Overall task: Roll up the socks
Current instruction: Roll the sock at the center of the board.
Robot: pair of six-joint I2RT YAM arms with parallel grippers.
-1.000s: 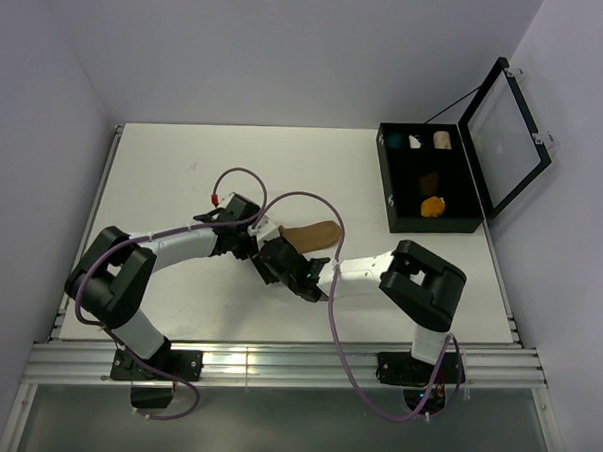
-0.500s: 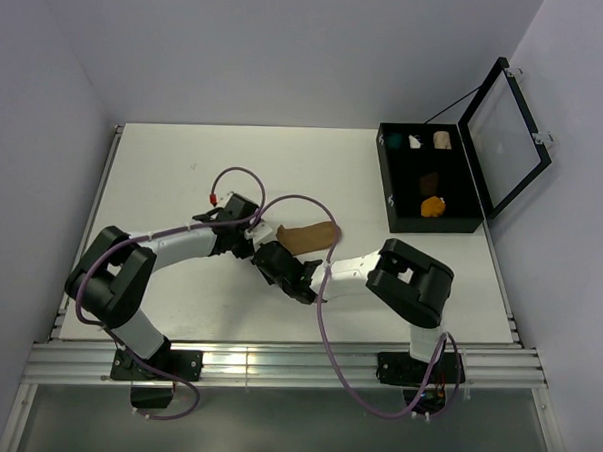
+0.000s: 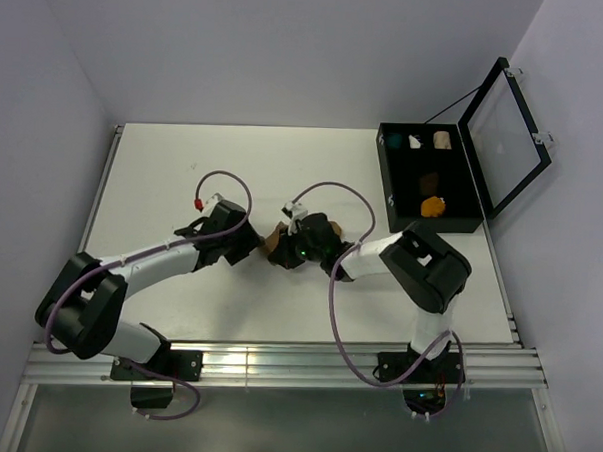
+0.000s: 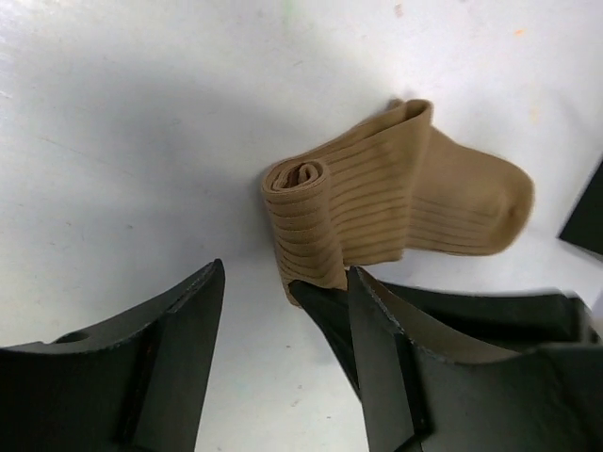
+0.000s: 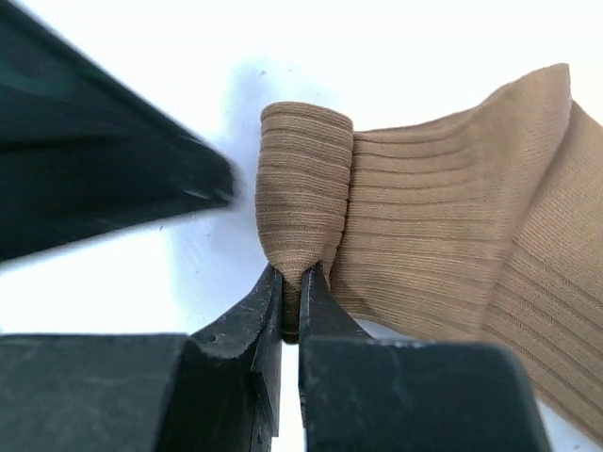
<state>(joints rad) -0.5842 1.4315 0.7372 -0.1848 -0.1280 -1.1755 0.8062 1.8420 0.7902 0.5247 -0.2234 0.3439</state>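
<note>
tan sock (image 4: 405, 202) lies on the white bench (image 3: 163, 180) near mid-bench, between the two arms. one end is wound into a tight roll and the rest is flat and unrolled, ribbed fabric w/ the toe pointing away from the roll. in the top view most of it is hidden under the wrists, only a bit of tan shows

right end effector (image 5: 292, 287) is closed down tight on the lower end of the roll. jaws nearly touching, w/ a thin pinch of fabric between the tips, so it has hold of the sock. roll stands just above the fingertips in the right wrist view, flat part runs off to the right

left end effector (image 4: 283, 278) is open, fingers well apart, the lower end of the roll and the right end effector's fingertip showing between them. it sits just beside the rolled end and isn't gripping it. can't tell if its right-hand finger touches the fabric

black case (image 3: 384, 180) sits at the far right of the bench, lid up, well apart from the tan sock. inside: dark brown sock (image 3: 431, 180) in one compartment, mustard-orange sock (image 3: 433, 206) in the one nearer the arms, both bunched up. far row holds 3 small bundles: teal bundle (image 3: 394, 141), white bundle (image 3: 415, 142), cream bundle (image 3: 443, 139)
</note>
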